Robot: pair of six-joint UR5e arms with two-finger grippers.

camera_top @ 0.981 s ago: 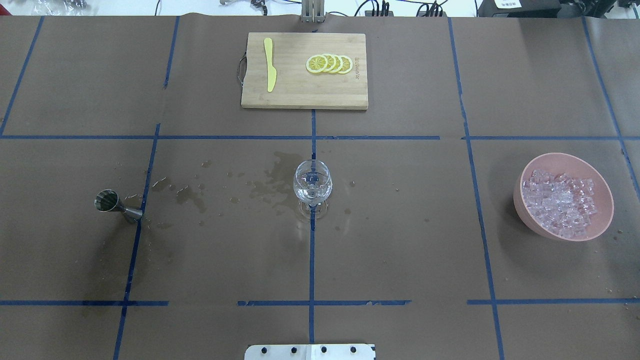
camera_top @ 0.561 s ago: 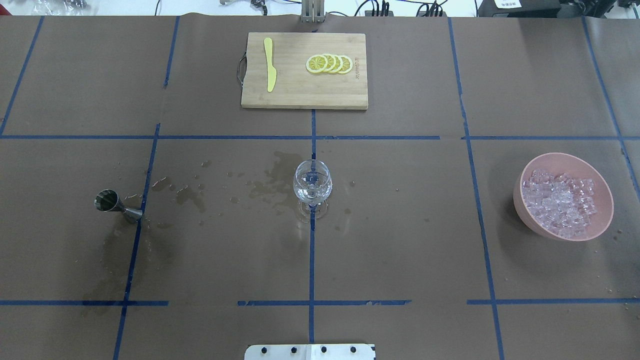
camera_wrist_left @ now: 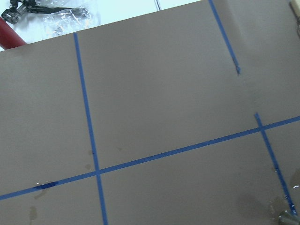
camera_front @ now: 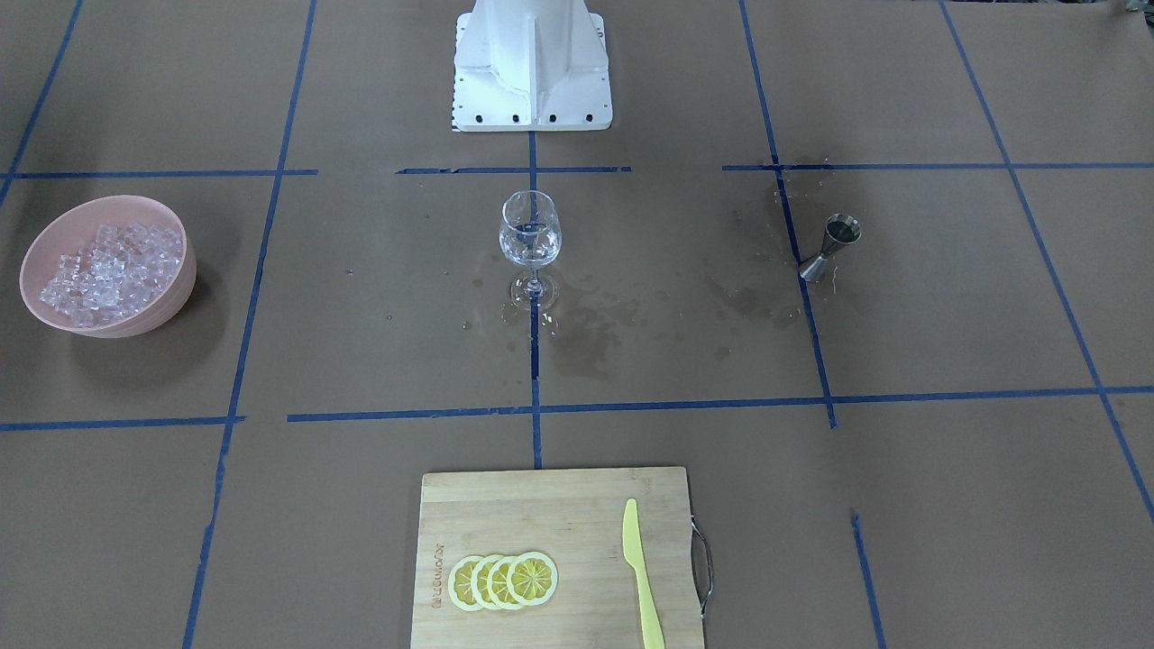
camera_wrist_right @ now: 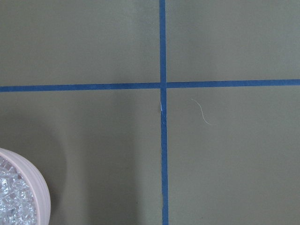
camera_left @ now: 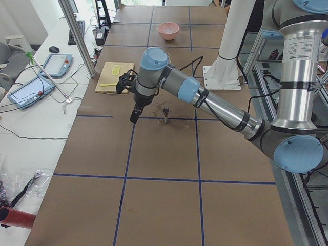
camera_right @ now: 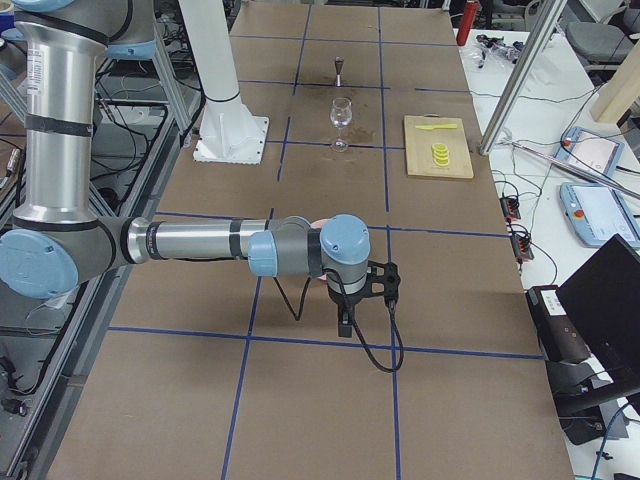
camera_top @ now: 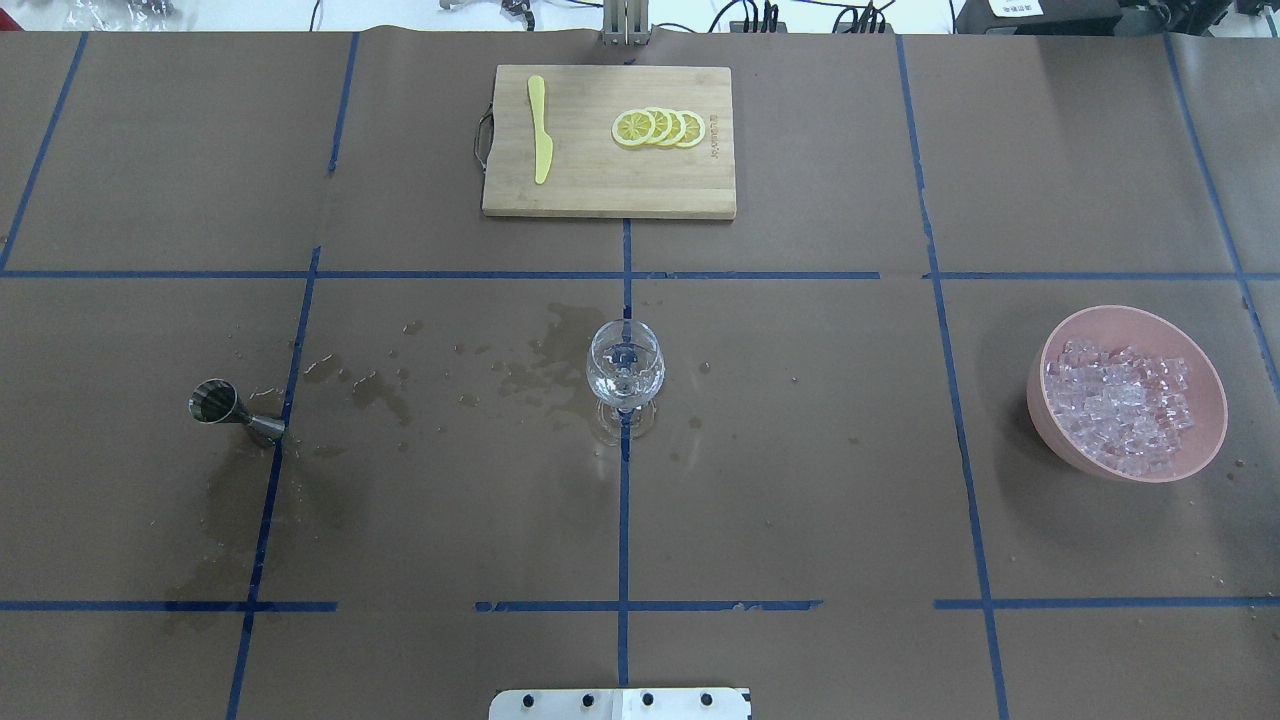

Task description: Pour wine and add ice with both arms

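Observation:
A clear wine glass point(camera_top: 625, 365) stands at the table's middle, also seen as the wine glass point(camera_front: 530, 236). Something clear glints in its bowl; I cannot tell wine from glass. A steel jigger point(camera_top: 225, 408) stands far to its left among wet stains. The ice point(camera_top: 1120, 405) is heaped in a pink bowl point(camera_top: 1135, 312) at the right. My left gripper point(camera_left: 133, 119) hangs high above the table, well to the left of the jigger point(camera_left: 165, 114). My right gripper point(camera_right: 345, 325) hangs low near the bowl's end of the table. Both are open.
A bamboo cutting board point(camera_top: 608, 190) lies at the far side with lemon slices point(camera_top: 660, 127) and a yellow knife point(camera_top: 540, 128). Wet spill marks point(camera_top: 545, 365) spread left of the glass. The white base column point(camera_front: 530, 63) stands at the robot's edge.
The glass, jigger, bowl and board have not moved. A dark shadow on the paper below the jigger has faded, so the wet stain there shows.

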